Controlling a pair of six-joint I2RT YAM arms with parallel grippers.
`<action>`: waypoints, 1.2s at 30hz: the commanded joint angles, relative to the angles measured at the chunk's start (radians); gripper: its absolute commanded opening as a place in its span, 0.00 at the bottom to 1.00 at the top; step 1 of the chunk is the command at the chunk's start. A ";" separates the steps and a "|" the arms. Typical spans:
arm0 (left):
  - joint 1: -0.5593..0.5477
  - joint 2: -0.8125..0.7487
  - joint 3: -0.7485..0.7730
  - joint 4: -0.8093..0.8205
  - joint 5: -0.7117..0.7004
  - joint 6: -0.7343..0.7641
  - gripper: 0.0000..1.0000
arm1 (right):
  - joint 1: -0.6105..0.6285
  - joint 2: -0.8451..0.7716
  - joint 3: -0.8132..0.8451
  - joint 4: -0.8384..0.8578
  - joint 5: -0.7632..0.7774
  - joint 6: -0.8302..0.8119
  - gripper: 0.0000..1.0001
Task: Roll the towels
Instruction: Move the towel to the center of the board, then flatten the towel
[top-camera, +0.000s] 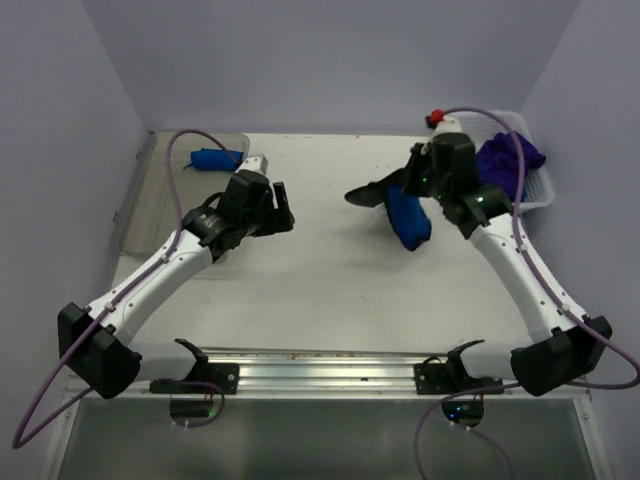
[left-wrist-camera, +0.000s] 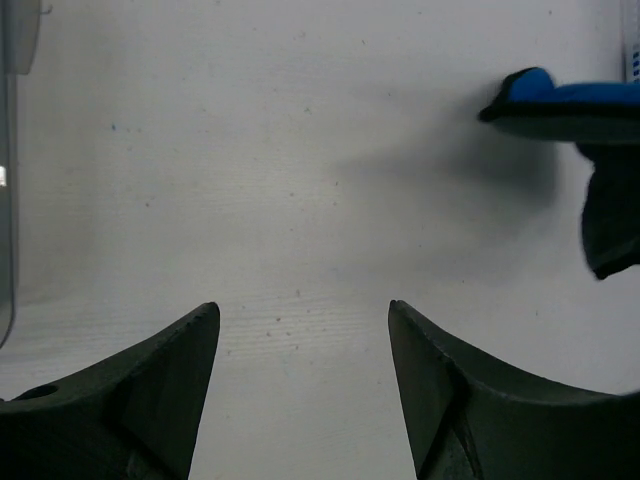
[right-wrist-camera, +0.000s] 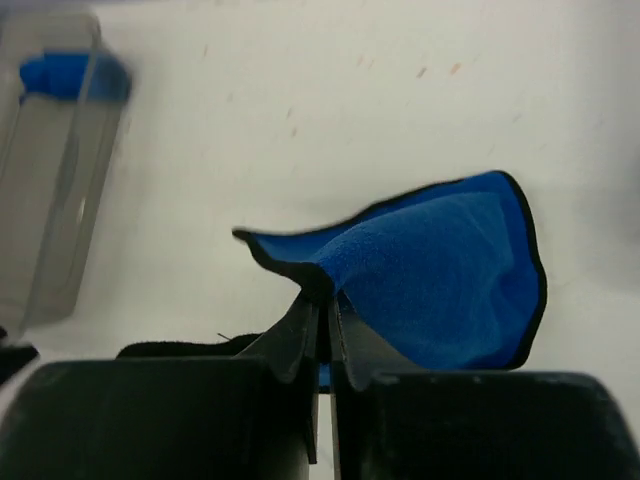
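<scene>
From above, the right claw (top-camera: 407, 196) is clamped on a blue towel (top-camera: 409, 222), which droops from it over the surface (top-camera: 320, 270), right of middle. The left claw (top-camera: 283, 208) stands apart and empty, well to the towel's left. Purple towels (top-camera: 510, 158) lie heaped in a white basket (top-camera: 541, 190) at the far right. A second blue towel (top-camera: 210, 158), bundled small, lies in a clear bin (top-camera: 150, 215) at the far left.

The left wrist view shows the left claw (left-wrist-camera: 303, 312) with its fingers (left-wrist-camera: 150, 385) wide apart over bare surface (left-wrist-camera: 280, 180). The blue towel (left-wrist-camera: 565, 95) is far off at the upper right.

The right wrist view shows the right claw (right-wrist-camera: 322, 305) pressed together on the blue towel's (right-wrist-camera: 440, 270) dark edge. The cloth fans out to the right just beyond the fingertips, and the bin (right-wrist-camera: 60, 200) stands at upper left.
</scene>
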 joint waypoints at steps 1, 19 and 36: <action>0.048 -0.069 0.008 -0.041 -0.038 0.011 0.73 | 0.185 0.052 -0.162 0.028 -0.103 0.058 0.15; -0.234 0.057 -0.308 0.161 0.109 -0.260 0.65 | -0.131 -0.131 -0.594 -0.076 -0.104 0.068 0.55; -0.314 0.359 -0.285 0.252 0.083 -0.337 0.36 | -0.188 0.090 -0.712 0.128 -0.201 0.129 0.26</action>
